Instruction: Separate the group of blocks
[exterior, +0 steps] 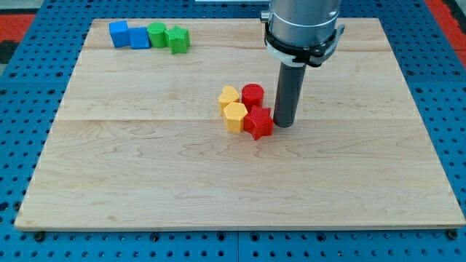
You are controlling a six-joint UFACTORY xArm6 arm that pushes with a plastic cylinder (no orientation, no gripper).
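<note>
A tight group of blocks sits near the board's middle: a yellow heart-like block, a yellow hexagon block, a red cylinder and a red star block. My tip rests on the board just to the right of the red star block, touching or almost touching it. A second group sits at the view's top left: a blue cube, a second blue block, a green cylinder and a green star block.
The wooden board lies on a blue perforated table. The arm's grey body rises above the rod at the view's top.
</note>
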